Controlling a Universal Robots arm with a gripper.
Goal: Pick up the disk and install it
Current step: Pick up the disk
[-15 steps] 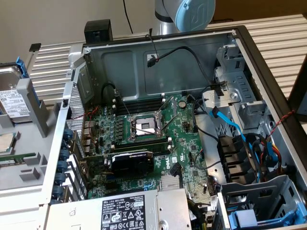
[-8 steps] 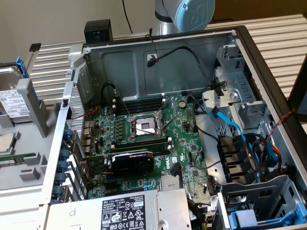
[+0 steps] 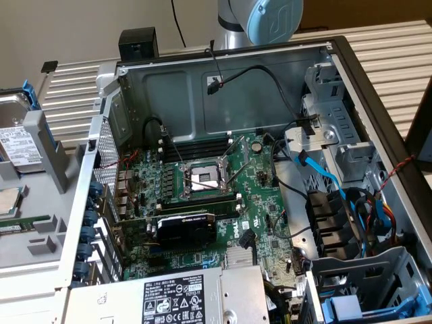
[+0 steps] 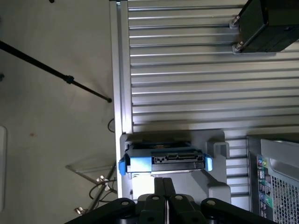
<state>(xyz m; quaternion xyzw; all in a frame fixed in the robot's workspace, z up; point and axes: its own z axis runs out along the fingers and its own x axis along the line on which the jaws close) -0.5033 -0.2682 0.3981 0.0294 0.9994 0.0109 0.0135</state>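
The disk (image 3: 20, 142), a silver drive with a white label in a bright blue frame, stands on edge in a grey holder (image 3: 50, 158) at the exterior view's left, outside the computer case. In the wrist view the disk (image 4: 166, 161) is seen edge-on, blue clips at both ends, its connector edge facing the camera. My gripper (image 4: 163, 181) hangs above it, the two black fingers pressed together and shut on nothing, apart from the disk.
The open computer case (image 3: 223, 74) lies on a slatted metal table (image 4: 187, 70); its motherboard (image 3: 209, 196) is exposed. Drive bays with another blue carrier (image 3: 351, 309) sit at its lower right. A small silver chip (image 3: 7, 201) rests near the holder. The arm's joint (image 3: 266, 20) hangs behind the case.
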